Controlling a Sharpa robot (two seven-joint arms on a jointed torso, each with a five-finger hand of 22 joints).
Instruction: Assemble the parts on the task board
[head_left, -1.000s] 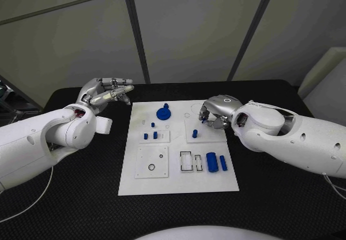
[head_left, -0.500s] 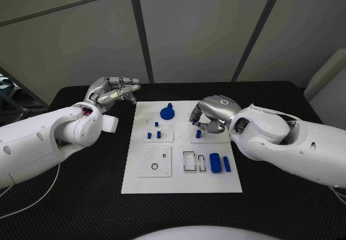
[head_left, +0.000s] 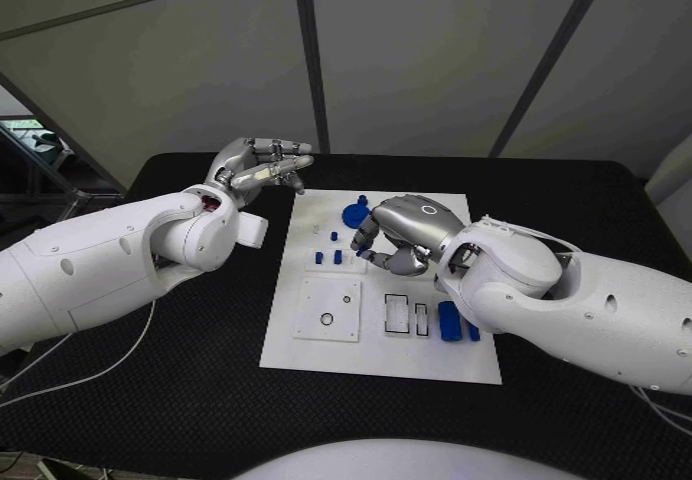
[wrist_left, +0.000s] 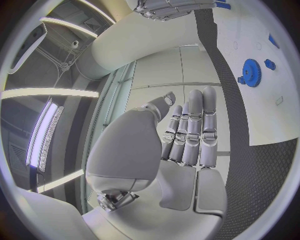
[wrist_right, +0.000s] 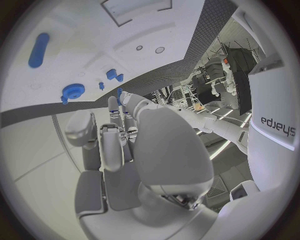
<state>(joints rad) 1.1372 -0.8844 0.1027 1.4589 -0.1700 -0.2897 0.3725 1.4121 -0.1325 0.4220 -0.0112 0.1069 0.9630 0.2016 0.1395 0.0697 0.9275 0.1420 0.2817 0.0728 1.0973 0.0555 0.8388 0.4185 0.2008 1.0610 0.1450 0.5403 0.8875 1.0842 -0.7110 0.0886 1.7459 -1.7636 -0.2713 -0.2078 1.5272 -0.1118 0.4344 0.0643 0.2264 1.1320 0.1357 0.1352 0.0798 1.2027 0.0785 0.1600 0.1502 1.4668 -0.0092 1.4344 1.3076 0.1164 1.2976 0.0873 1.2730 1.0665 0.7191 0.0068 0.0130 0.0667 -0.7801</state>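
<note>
The white task board lies mid-table. On it are a blue gear, two short blue pegs standing in a small plate, and a thick blue cylinder with a slim blue bar beside it. My right hand hovers over the board's far middle with its fingers curled down. A small blue peg shows at its fingertips and looks pinched there. My left hand is raised off the board's far left corner, fingers straight side by side, holding nothing.
A white square plate with a small ring and two dark-edged rectangular slots sit on the board's near half. Black table surrounds the board, with room at the front and left.
The camera has shifted. Across the board, my right hand has moved left from the right-hand plate toward the two standing pegs; the peg seen under it earlier is now hidden. The left hand keeps its pose.
</note>
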